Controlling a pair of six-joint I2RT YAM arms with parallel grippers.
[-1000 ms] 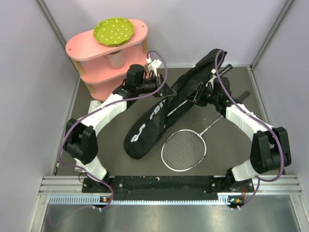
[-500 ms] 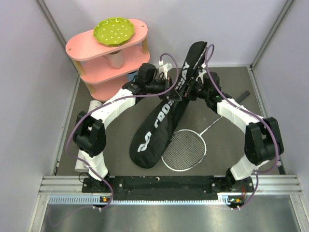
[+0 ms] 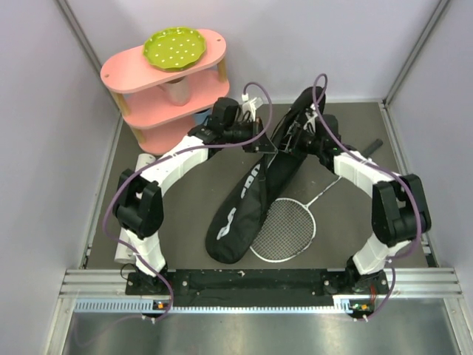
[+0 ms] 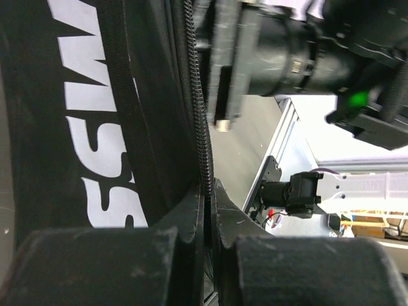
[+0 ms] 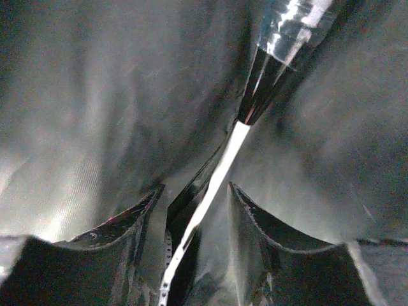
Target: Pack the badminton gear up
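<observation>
Lavender walls (image 3: 44, 148) enclose a dark grey table (image 3: 177, 200); a pink shelf (image 3: 126, 70) carries a green plate (image 3: 172, 47).

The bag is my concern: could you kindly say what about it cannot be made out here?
- Inside of the bag: top view, covered by its own fabric; contents unknown.
- Right wrist view: dark, blurred fabric; the bright strip is unidentifiable.
- The lettering: left wrist view, cut off by the frame edge.

White letters "SSW" (sideways, cropped) on the black bag (image 4: 146, 115)
</observation>
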